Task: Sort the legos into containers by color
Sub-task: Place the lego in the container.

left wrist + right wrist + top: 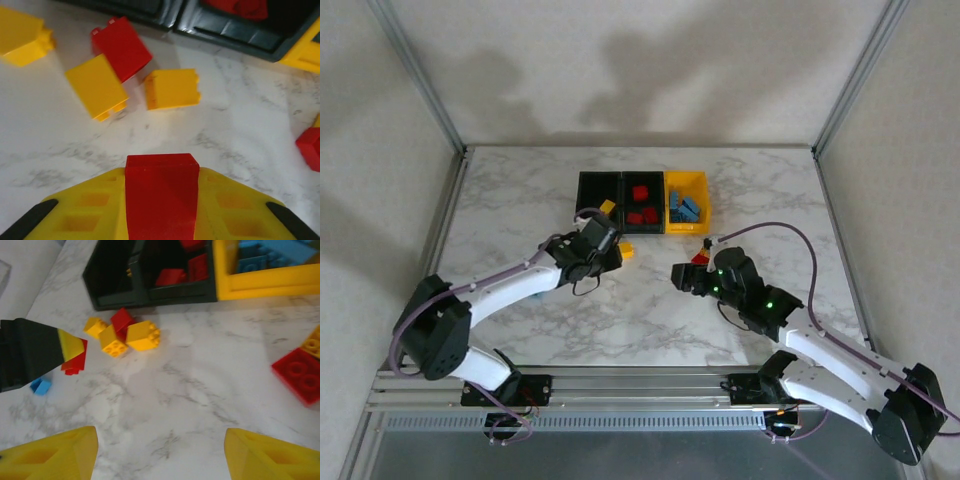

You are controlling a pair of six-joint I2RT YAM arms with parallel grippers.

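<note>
Red lego (161, 187) clamped in left gripper (161, 215), smooth face shown, yellow legos (172, 89) just ahead, right gripper (160, 447) held apart over desk (170, 390).

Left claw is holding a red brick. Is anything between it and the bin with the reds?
Only low clutter. The left claw grips the held red brick. Ahead on the table lie a loose red brick and three yellow bricks. The middle black bin is open-topped, so a lifted carry would likely clear them.
</note>
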